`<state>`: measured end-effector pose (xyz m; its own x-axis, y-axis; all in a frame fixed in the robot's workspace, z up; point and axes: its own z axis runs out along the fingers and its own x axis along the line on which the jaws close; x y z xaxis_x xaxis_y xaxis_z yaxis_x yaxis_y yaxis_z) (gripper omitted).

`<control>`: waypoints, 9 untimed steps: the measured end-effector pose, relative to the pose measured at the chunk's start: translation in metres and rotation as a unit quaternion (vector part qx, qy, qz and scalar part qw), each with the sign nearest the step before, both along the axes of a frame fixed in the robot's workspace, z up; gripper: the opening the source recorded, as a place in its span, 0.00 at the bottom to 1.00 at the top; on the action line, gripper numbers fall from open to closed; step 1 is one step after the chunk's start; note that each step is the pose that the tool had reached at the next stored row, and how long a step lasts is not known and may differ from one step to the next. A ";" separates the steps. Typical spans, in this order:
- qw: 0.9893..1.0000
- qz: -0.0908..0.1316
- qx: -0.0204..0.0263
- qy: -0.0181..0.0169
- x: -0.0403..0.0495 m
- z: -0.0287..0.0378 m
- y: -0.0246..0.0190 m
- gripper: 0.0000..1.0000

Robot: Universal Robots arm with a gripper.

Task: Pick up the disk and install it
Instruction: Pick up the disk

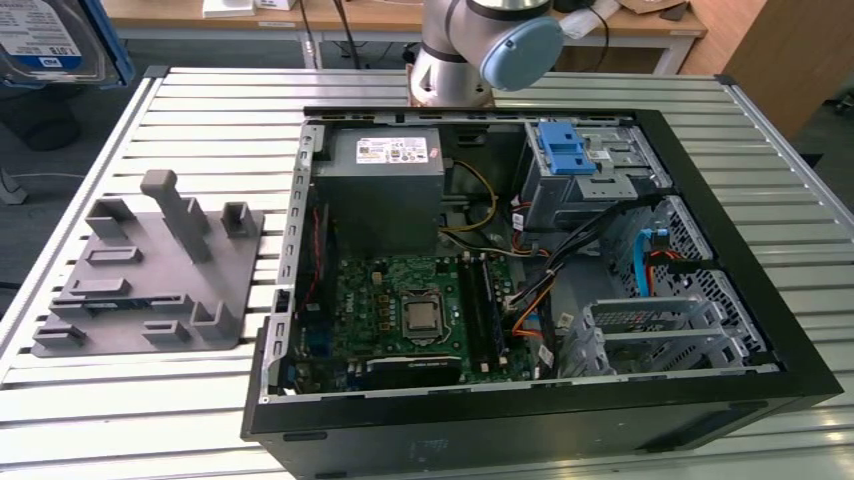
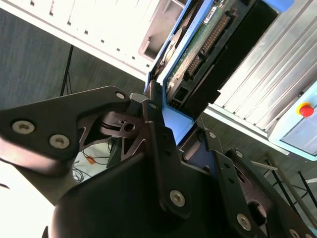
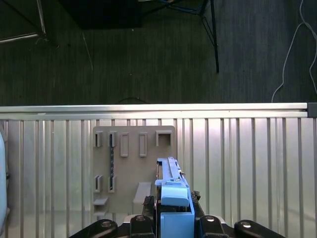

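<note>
The disk (image 1: 54, 45), a silver drive with a white-and-blue label in a bright blue carrier frame, hangs high in the air at the exterior view's far upper left, off the table's corner. In the second wrist view my gripper (image 2: 181, 134) is shut on the blue frame of the disk (image 2: 195, 49), whose green circuit board and connector face the camera. The first wrist view looks down along the disk (image 3: 174, 196), held edge-on between the black fingers (image 3: 144, 204). Beneath it lies the grey fixture (image 3: 129, 168) on the slatted table (image 3: 247, 163).
An open black computer case (image 1: 534, 420) lies on the slatted table, with a motherboard (image 1: 414, 310), a grey power-supply box (image 1: 384, 170) and a drive cage with a blue latch (image 1: 563, 150). The grey fixture (image 1: 147, 270) with upright posts sits at the exterior view's left. The arm's base (image 1: 467, 50) stands behind the case.
</note>
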<state>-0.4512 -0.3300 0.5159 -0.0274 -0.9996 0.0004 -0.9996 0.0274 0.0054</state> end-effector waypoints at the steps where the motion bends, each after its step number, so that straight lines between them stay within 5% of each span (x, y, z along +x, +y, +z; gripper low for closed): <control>1: 1.000 0.000 0.000 0.000 0.0004 0.0000 0.0000 0.36; 9: 1.000 0.000 0.000 0.000 0.0034 0.0000 -0.0001 0.36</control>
